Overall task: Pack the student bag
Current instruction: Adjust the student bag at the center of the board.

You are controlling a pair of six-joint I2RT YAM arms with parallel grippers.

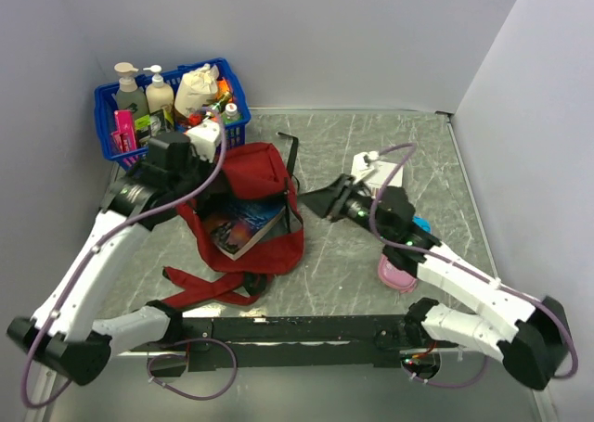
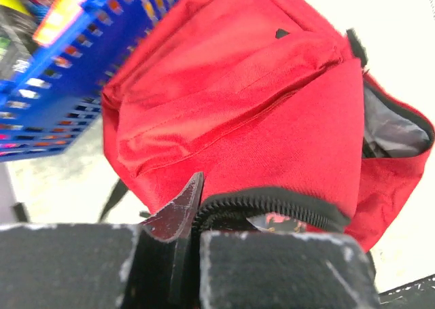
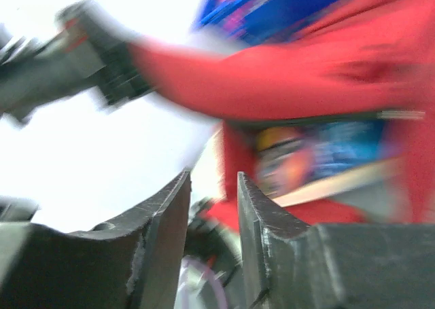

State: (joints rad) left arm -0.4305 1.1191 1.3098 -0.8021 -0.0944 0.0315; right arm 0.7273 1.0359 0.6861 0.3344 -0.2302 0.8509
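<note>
Overhead, the student bag (image 1: pixel 264 167) lies left of the middle of the marbled table (image 1: pixel 371 134). Its mouth is open and a book (image 1: pixel 246 225) shows inside. The bag's far-left corner sits just beside the blue basket of bottles (image 1: pixel 107 102), so there is little room on that side. Right of the bag the tabletop is bare as far as a white box (image 1: pixel 388 173), and a pink object (image 1: pixel 397 275) lies well to the bag's right, partly under the right arm. Red straps (image 1: pixel 213 287) trail off the bag's near edge.

The left gripper (image 2: pixel 194 207) sits at the bag's left side, its jaws nearly together and pinching the black zippered rim (image 2: pixel 272 200). The right gripper (image 1: pixel 314 201) hangs just right of the bag and points at it. Its jaws are a narrow gap apart, with nothing between them.

Only the left wrist view shows the pinch on the rim, which the arm hides from above. The right wrist view is blurred, yet it shows the book's cover through the bag's opening.
</note>
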